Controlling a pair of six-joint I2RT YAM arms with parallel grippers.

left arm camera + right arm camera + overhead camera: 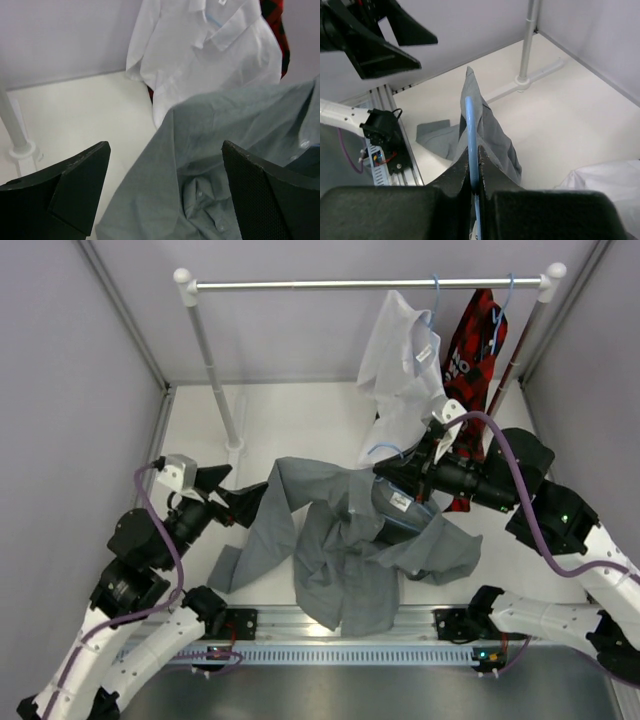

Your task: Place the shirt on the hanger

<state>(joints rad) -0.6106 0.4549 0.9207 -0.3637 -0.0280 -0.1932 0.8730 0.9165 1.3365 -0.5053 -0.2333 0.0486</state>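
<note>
The grey fabric button-up shirt (340, 550) is being draped over the thin light-blue wire hanger (469, 125), pinched by the closed right gripper (474, 157); its loose shoulder is lying at 3 o'clock of the nearer, wide-open, empty left gripper (238, 495).

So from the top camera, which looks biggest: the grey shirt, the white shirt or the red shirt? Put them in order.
1. grey shirt, biggest
2. white shirt, next
3. red shirt, smallest, but it is partly hidden

Bare table (300, 420) lies open behind the shirt (340, 560), between the rack post (212, 370) on the left and the hanging white shirt (405, 370) on the right.
</note>
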